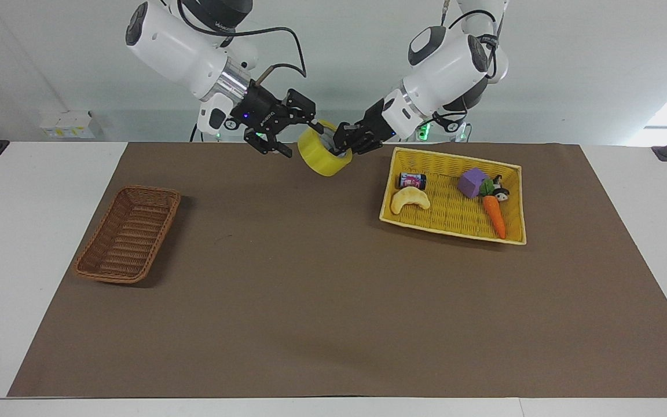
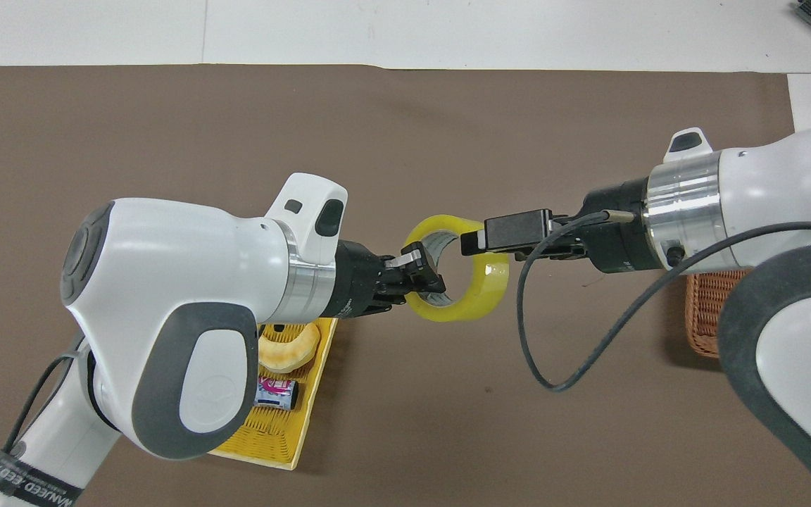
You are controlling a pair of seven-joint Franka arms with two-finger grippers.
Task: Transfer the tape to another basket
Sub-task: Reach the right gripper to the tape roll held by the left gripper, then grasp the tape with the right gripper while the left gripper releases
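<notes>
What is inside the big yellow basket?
In the yellow basket lie a crescent toy, a small can, a purple block, a carrot and a small dark figure. Nothing there looks covered.

Robotics lab, probably: two white arms mounted at frame top, white bench [image 1: 32,243] under brown mat [image 1: 333,301], bare pale wall [image 1: 571,63].

The wide roll of translucent yellow tape [image 1: 322,155] is hanging tilted in the air above the brown mat. The small oblong dark-brown wicker basket [image 1: 128,233] is sitting empty toward the right arm's end of the table.
</notes>
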